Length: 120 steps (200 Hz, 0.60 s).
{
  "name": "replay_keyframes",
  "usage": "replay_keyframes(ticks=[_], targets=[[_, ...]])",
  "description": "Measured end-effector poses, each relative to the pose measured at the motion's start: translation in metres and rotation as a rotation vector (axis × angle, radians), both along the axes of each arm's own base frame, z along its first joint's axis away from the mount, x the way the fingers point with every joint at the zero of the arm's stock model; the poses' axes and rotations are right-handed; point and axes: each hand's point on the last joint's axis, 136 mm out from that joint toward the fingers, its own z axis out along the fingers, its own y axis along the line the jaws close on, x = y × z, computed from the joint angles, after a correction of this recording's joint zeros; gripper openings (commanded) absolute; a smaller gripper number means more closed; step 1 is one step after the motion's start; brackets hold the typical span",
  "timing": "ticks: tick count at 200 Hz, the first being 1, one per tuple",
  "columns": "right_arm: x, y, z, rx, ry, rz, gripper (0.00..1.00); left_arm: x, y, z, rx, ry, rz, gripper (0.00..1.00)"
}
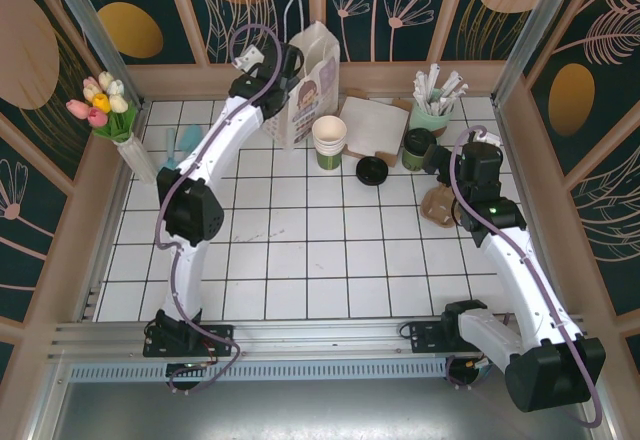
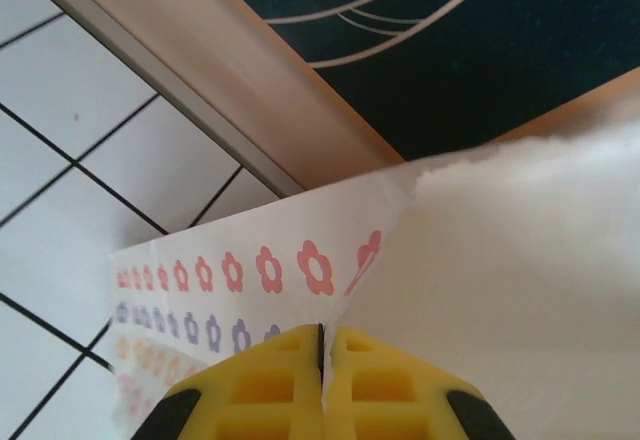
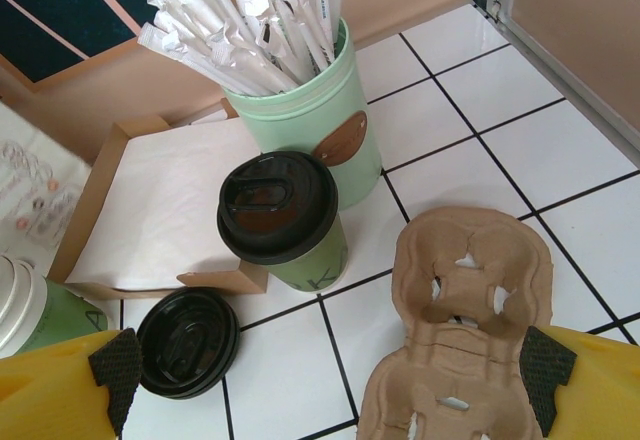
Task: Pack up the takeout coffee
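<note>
Two grippers are seen in opposite states. The left gripper is closed flat on the top edge of the paper bag, its yellow fingers pressed together with the thin sheet pinched between them. The bag is judged to be held this way so that it can be pulled to a new place on the tiled table, ready for something to be lowered in. The right gripper is spread wide with nothing held and is poised just in front of the coffee cup, presumably so that the cup can be taken between the jaws. The coffee cup is found at the right rear of the table, close against the straw cup behind it, just beside the napkin tray, and well apart from the bag. It is a short, tapered paper cup in green, capped by a glossy black round lid with a sip opening; a gentle squeeze is judged to be called for, since such a wall is easily dented. A loose lid of the same black plastic is laid flat on the tiles nearby. Under the right gripper a cardboard carrier of rough moulded pulp, pierced by star-shaped cuts, is lying on the table. The bag is made of smooth white paper printed with rows of small flowers.
</note>
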Motion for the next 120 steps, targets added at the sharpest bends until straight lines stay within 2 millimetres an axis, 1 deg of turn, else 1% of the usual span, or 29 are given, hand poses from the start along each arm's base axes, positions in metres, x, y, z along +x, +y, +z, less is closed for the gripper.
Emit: replay_keyframes(ticks=[25,43,66,98,120], targets=[[0.001,0.000,-0.001,0.011,0.001,-0.003,0.99,-0.019,0.015,0.016,0.012,-0.003,0.011,0.00],[0.002,0.001,-0.009,0.022,0.015,-0.010,0.99,-0.038,0.027,0.025,0.021,0.000,0.012,0.00],[0.004,0.001,-0.023,0.037,0.051,-0.023,0.99,-0.071,0.047,0.030,0.040,0.014,0.024,0.00],[0.008,0.002,-0.036,0.055,0.091,-0.035,0.99,-0.124,0.082,0.026,0.063,0.034,0.052,0.00],[0.012,0.001,-0.046,0.064,0.120,-0.048,0.99,-0.155,0.101,0.028,0.074,0.030,0.056,0.00]])
